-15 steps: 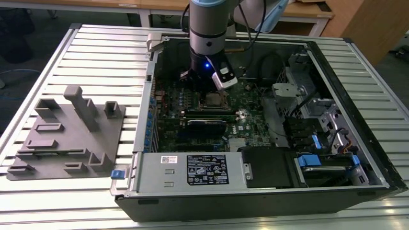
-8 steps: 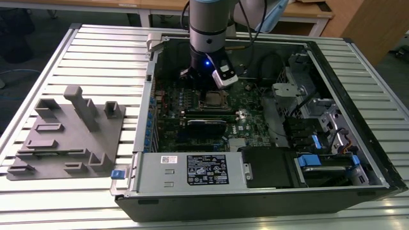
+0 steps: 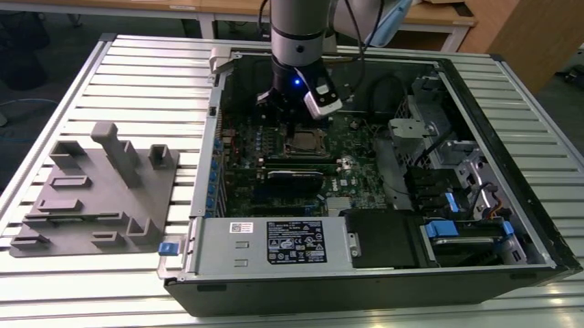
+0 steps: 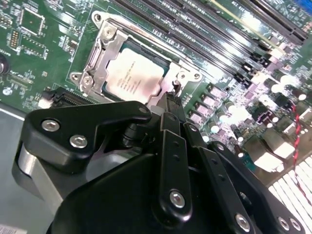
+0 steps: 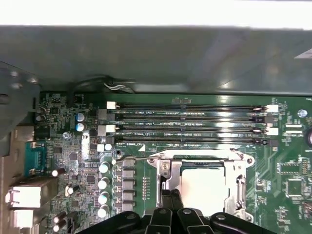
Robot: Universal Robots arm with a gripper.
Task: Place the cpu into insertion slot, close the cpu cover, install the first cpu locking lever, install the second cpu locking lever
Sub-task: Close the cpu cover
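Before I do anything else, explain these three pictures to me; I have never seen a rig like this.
This is a robot arm working inside an opened computer case on a slatted table. The exterior view looks on from off the arm; both wrist views come from cameras riding on it, looking past its black jaws at the green motherboard. A grey parts holder lies beside the case. The cpu sits in its socket with the cpu cover lying flat around it. The jaws are closed together at the socket's edge; they pinch nothing.

Silvery cpu (image 4: 134, 75) seated flat in socket, shiny cpu cover (image 4: 103, 51) closed around it.
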